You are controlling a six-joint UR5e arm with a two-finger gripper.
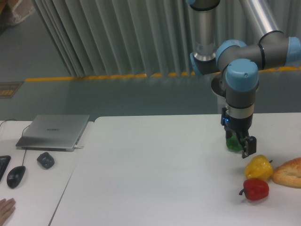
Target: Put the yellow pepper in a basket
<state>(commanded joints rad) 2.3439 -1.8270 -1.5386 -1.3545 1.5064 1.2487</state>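
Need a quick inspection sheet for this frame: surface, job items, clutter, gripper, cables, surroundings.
Surface: white table, mostly bare in the middle.
Job's things: yellow pepper at the right, untouched, touching or nearly touching the red pepper; no basket in view.
Clutter: red pepper, green pepper, bread at the right edge.
Grippers: gripper raised, in line with the green pepper; whether the fingers hold it cannot be told.
Cables: thin cable beside the laptop.
Surroundings: side desk with laptop, mouse, small dark object; a hand at the lower left corner.
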